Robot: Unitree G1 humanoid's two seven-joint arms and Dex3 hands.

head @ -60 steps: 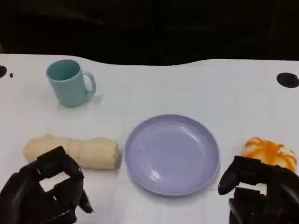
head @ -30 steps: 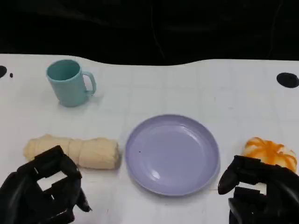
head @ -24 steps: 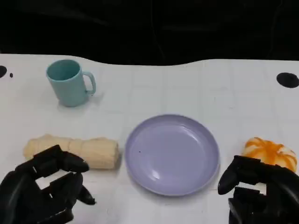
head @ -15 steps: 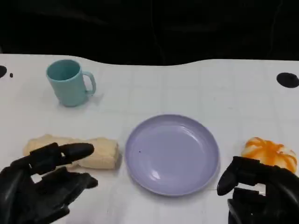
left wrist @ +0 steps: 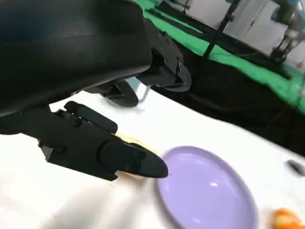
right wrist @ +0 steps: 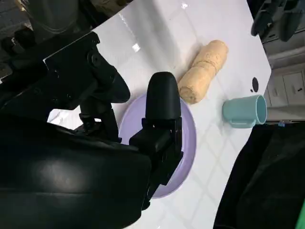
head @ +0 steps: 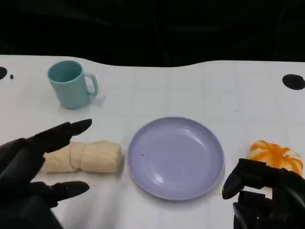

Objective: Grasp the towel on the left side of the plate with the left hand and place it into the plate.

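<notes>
Now left robot hand (head: 28, 176) spread — over towel (head: 88, 156)

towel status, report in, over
Left hand open, fingers spread above the rolled towel, not gripping. Right hand idle, holding nothing. Towel on table left of the purple plate; plate bare, path clear.

Landmark: plate (head: 175, 157). The towel (head: 86, 156) lies just left of the plate, with only a narrow strip of table (head: 190, 90) between them. The plate interior is unoccupied. The mug (head: 70, 85) stands well beyond the towel, far-left of the plate. An orange object (head: 276, 156) sits right of the plate.
</notes>
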